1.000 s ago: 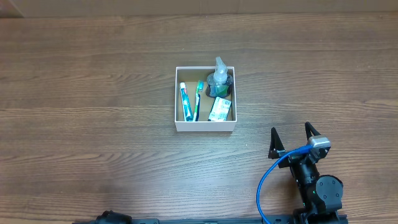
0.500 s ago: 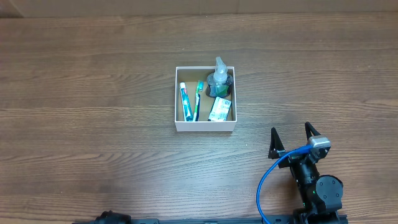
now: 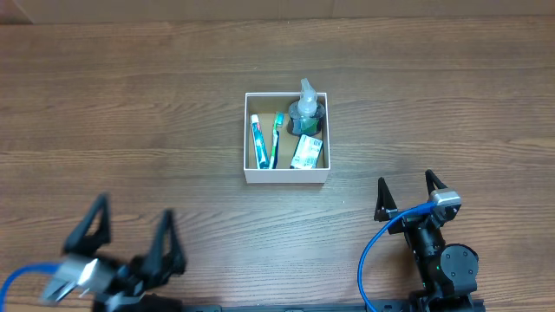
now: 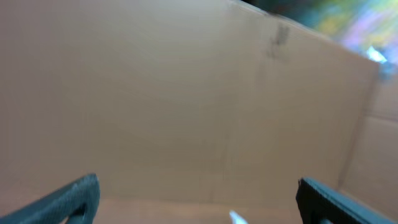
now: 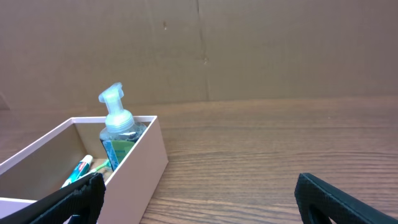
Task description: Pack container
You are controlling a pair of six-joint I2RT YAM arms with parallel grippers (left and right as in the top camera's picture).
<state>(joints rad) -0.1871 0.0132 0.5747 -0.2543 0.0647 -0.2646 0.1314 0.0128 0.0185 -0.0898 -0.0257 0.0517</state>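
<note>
The container (image 3: 245,139), a small white box with a brown inside, sits at the table's middle. It holds a toothpaste tube (image 3: 257,141), a green toothbrush (image 3: 277,137), a clear pump bottle (image 3: 307,108) and a green-and-white packet (image 3: 306,152). The box (image 5: 144,162) and bottle (image 5: 117,130) also show in the right wrist view. My right gripper (image 3: 408,196) is open and empty, near the front right of the box. My left gripper (image 3: 132,232) is open and empty at the front left, far from the box. The left wrist view is blurred and shows open jaws (image 4: 196,202) before a cardboard wall.
The wooden table (image 3: 130,113) stretches around the box. A brown cardboard wall (image 5: 249,50) stands behind the table. A blue cable (image 3: 371,251) loops beside the right arm.
My left arm has come into the overhead view at the front left, jaws open. The right arm and the box's contents have not moved.
</note>
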